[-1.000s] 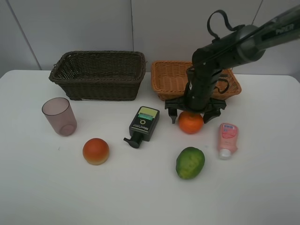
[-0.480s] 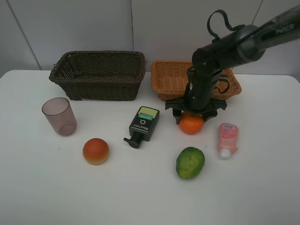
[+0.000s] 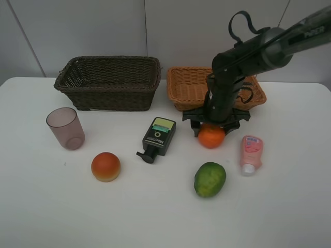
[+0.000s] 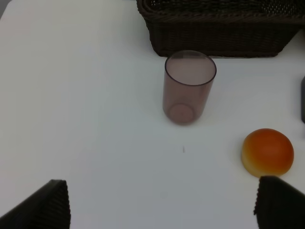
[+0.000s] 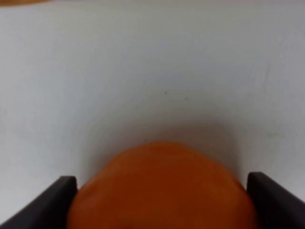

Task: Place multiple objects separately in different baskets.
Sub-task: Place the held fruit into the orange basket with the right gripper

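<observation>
The right fingers point(image 5: 50, 202) clamp the orange point(image 3: 211, 137) on the bench point(image 3: 155, 217); the left fingers point(image 4: 45, 207) stand wide apart.

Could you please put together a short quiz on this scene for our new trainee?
1. True or false: the translucent purple cup stands upright on the white table.
2. What is the right gripper shut on? A) round orange fruit B) green lime-like fruit C) pink tube bottle
3. How many items lie outside the dark brown wicker basket and the light orange-tan wicker basket?
Key: 1 true; 2 A; 3 six.
</observation>
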Robot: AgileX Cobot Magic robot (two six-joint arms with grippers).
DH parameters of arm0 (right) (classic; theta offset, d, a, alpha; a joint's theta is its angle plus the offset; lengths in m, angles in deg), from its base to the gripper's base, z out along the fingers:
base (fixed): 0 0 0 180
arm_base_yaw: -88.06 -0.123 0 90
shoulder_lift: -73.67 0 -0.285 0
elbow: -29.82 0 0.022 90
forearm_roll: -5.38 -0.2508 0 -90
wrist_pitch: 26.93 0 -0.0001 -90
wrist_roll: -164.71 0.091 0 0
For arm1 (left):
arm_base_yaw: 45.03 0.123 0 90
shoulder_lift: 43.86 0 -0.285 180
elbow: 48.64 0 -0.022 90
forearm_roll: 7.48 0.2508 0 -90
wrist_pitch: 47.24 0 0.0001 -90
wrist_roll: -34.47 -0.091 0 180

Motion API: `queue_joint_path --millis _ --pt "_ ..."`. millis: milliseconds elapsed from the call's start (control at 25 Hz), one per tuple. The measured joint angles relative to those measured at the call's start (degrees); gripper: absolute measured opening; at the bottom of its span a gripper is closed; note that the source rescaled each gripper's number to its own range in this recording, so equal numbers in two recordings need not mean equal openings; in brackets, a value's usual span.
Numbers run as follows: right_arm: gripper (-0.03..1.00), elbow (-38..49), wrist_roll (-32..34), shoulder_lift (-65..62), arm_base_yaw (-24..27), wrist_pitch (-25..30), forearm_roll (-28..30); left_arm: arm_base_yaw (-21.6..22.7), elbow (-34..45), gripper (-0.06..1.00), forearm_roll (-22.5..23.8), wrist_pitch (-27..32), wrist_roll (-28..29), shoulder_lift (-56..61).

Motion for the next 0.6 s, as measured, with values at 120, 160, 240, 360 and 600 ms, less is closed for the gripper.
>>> queue_joint_path --millis 120,160,240,360,600 --pt "0.44 0.0 0.0 -0.37 0.0 1.03 -0.12 0.0 0.0 1.0 0.0 0.0 0.0 0.0" --pt "0.44 0.0 0.0 -0.7 0.0 1.62 -0.12 0.0 0.0 1.0 0.0 0.0 0.0 0.0" --pt "0.44 -0.26 -0.36 -1.73 0.0 3.41 -0.2 0.0 0.0 1.0 0.0 0.0 0.0 0.0" --pt "0.44 -2.15 -4.08 -2.99 0.0 8.09 -0.38 0.0 0.0 1.0 0.0 0.0 0.0 0.0" --pt "0.44 -10.21 -15.28 -4.0 0.0 19.63 -3.51 0.0 0.0 1.0 0.0 0.0 0.0 0.0"
